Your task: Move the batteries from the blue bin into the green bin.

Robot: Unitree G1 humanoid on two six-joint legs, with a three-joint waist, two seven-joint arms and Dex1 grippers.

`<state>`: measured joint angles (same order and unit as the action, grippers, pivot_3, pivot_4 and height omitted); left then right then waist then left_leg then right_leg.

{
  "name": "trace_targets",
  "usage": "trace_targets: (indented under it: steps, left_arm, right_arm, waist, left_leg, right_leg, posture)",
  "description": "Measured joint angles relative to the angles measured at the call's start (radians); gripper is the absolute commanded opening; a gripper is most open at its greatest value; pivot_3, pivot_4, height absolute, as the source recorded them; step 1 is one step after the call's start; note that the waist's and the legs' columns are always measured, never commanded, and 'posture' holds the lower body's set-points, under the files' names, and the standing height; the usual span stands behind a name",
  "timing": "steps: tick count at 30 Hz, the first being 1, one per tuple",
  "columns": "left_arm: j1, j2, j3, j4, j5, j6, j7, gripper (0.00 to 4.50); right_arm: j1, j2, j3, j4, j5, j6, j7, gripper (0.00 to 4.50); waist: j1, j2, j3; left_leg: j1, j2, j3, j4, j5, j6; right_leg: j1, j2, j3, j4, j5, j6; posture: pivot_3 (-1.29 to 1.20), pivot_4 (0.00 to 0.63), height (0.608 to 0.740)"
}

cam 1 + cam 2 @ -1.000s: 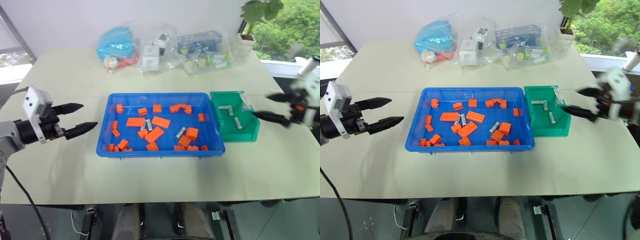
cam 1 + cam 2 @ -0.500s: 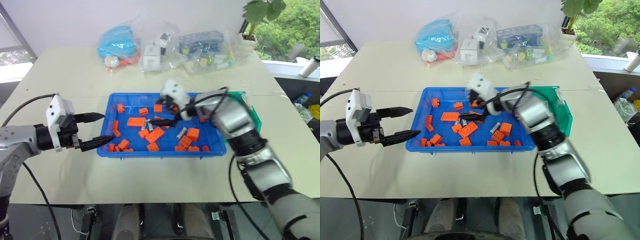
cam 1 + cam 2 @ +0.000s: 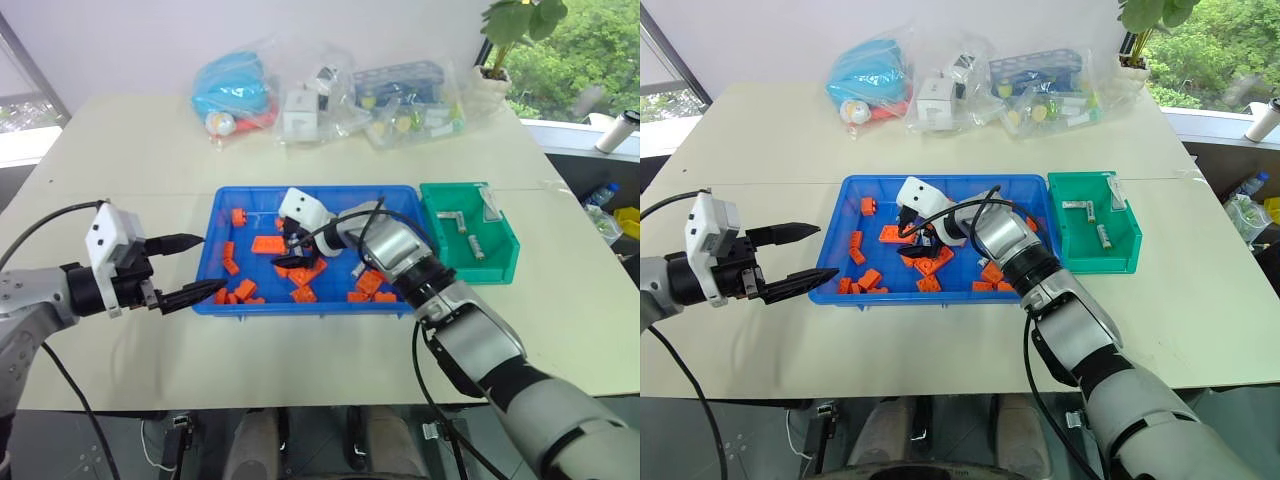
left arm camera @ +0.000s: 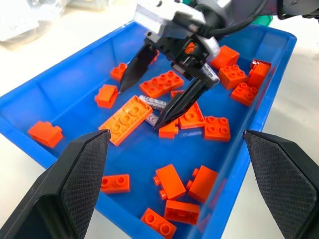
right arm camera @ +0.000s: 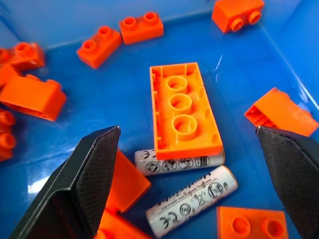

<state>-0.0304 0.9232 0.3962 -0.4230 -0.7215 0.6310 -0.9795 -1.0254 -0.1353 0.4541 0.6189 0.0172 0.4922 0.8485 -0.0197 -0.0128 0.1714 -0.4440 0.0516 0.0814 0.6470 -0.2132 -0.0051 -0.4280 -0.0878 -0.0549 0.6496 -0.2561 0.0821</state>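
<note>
Reaching into the blue bin (image 3: 318,302) on the desk (image 3: 150,150), the right end effector (image 3: 288,248) hangs with its fingers spread over orange bricks (image 3: 268,244) near the bin's middle. In the head views, the green bin (image 3: 468,245) stands just beside the blue bin's right end, with batteries in green bin (image 3: 462,221) lying on its floor. The left end effector (image 3: 194,266) hovers at the blue bin's left end, fingers spread, nothing between them. Clear bags of toys (image 3: 330,100) lie along the far edge of the desk.

From the left wrist, both black fingers (image 4: 75,184) frame the blue bin, and the right end effector straddles two batteries (image 4: 152,103) lying among scattered bricks.

From the right wrist, the two batteries lie side by side, touching, between the spread fingers (image 5: 84,184). An upside-down brick (image 5: 183,111) rests against the farther battery. Neither battery is pinched.
</note>
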Motion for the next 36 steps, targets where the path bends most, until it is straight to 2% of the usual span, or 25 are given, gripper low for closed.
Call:
trace_targets:
  steps: [1, 6, 11, 16, 18, 22, 25, 31, 36]
  left_arm:
    - [0.001, 0.000, 0.005, -0.006, -0.002, 0.000, 0.004, 4.50]
    - [0.010, 0.000, 0.015, -0.013, -0.008, 0.000, 0.020, 4.50]
    - [0.004, 0.000, 0.014, -0.012, -0.008, 0.000, 0.026, 4.50]
    - [-0.030, -0.006, 0.003, -0.006, -0.007, -0.004, 0.029, 4.50]
    - [-0.050, -0.014, -0.012, 0.003, -0.007, -0.004, 0.032, 4.50]
    - [-0.059, -0.021, -0.027, 0.015, -0.006, -0.004, 0.039, 4.50]
    - [-0.064, -0.021, -0.029, 0.015, -0.007, -0.004, 0.039, 4.50]
    - [-0.073, -0.021, -0.044, 0.032, 0.000, -0.007, 0.027, 4.50]
    - [-0.108, -0.023, -0.080, 0.057, 0.012, -0.012, 0.015, 4.50]
  right_arm:
    - [-0.002, 0.006, -0.004, 0.014, -0.003, -0.012, 0.000, 3.69]
    - [-0.003, 0.014, -0.028, 0.051, -0.014, -0.039, 0.002, 1.21]
    - [-0.003, 0.048, -0.059, 0.056, -0.015, -0.046, -0.019, 1.18]
    - [-0.038, 0.157, -0.102, 0.075, -0.012, -0.062, -0.077, 1.18]
    - [-0.061, 0.191, -0.114, 0.091, -0.011, -0.058, -0.093, 2.23]
    - [-0.068, 0.207, -0.111, 0.116, -0.034, -0.058, -0.130, 4.04]
    - [-0.058, 0.192, -0.111, 0.085, -0.047, -0.018, -0.152, 4.04]
    - [0.072, 0.074, -0.128, -0.268, -0.027, 0.325, -0.145, 4.04]
    - [0.141, 0.060, -0.126, -0.428, 0.020, 0.530, -0.146, 4.04]
  waist:
    - [0.000, 0.000, 0.000]
    - [0.000, 0.000, 0.000]
    - [-0.001, 0.000, 0.000]
    - [-0.004, 0.000, 0.000]
    - [-0.003, 0.000, 0.000]
    - [0.001, 0.000, 0.000]
    - [0.000, 0.000, 0.000]
    - [0.002, 0.000, 0.000]
    - [-0.004, 0.000, 0.000]
  left_leg:
    - [0.000, 0.000, 0.000, 0.000, 0.000, 0.000]
    - [0.000, 0.000, 0.000, 0.000, 0.000, 0.000]
    - [0.000, 0.000, 0.000, 0.000, 0.000, 0.000]
    - [0.000, 0.000, 0.000, -0.001, 0.000, 0.000]
    - [0.000, 0.000, 0.000, -0.001, 0.000, 0.000]
    - [0.000, 0.000, 0.000, -0.001, 0.000, -0.001]
    - [0.000, 0.000, -0.001, -0.001, 0.000, -0.001]
    - [0.000, 0.000, -0.001, -0.001, 0.000, -0.001]
    - [0.000, 0.001, -0.001, -0.002, 0.000, -0.001]
  right_leg:
    - [0.000, 0.000, 0.000, 0.000, 0.000, 0.000]
    - [0.000, 0.000, 0.000, 0.000, 0.000, 0.000]
    - [0.000, 0.000, 0.000, 0.000, 0.000, 0.000]
    - [-0.001, 0.000, 0.000, 0.000, 0.000, 0.000]
    - [0.000, 0.000, 0.000, 0.000, 0.000, 0.000]
    - [0.000, 0.000, 0.000, 0.000, 0.000, 0.000]
    - [0.000, 0.000, 0.000, 0.000, 0.000, 0.000]
    - [0.000, -0.001, 0.000, 0.000, 0.000, 0.000]
    - [-0.001, 0.000, 0.000, 0.000, 0.000, -0.001]
  posture:
    - [0.00, 0.150, 0.736]
    - [0.00, 0.150, 0.736]
    - [0.00, 0.150, 0.736]
    - [0.00, 0.150, 0.736]
    - [0.00, 0.150, 0.736]
    - [0.00, 0.150, 0.736]
    - [0.00, 0.150, 0.736]
    - [0.00, 0.150, 0.736]
    - [0.00, 0.150, 0.736]
